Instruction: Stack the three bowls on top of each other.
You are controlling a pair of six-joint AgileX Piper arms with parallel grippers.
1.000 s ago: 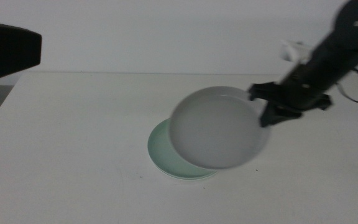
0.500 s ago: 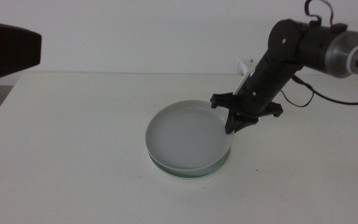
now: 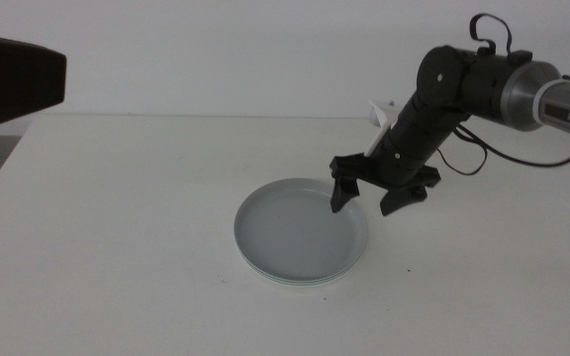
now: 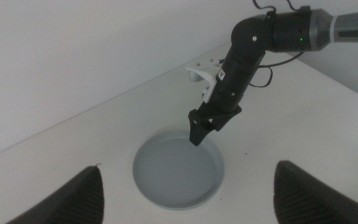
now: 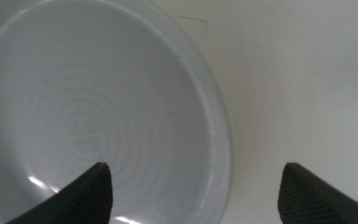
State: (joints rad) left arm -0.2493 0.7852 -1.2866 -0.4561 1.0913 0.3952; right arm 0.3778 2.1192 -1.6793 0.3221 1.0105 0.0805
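A: Hovering with its two dark jaws spread wide apart, the right claw (image 3: 369, 201) holds nothing; one jaw hangs over the inside of the bowl stack, the other just outside its rim.

B: And what lies right under it?

A: The grey bowl (image 3: 300, 229), round and shallow with a low rim. It looks like smooth plastic; the right wrist view shows faint concentric rings on its floor (image 5: 86, 124) and small glints of light near the jaws.

B: Is it alone?

A: No. It sits nested on other bowls, so only thin edges show below its rim on the side nearest the camera. A pale greenish-white band there looks like the mint green bowl (image 3: 295, 283). I cannot make out the white one separately.

B: Further out from the claw?

A: The matte white tabletop (image 3: 117, 247) spreads all round the stack. Behind the claw the arm rises as a black jointed tube to a silvery metal sleeve, with a thin black cable looping off it.

B: The other claw?

A: The left claw (image 4: 185, 193) waits well away from the stack, above the tabletop, jaws wide apart and holding nothing; only its rounded dark tips show in its own view.
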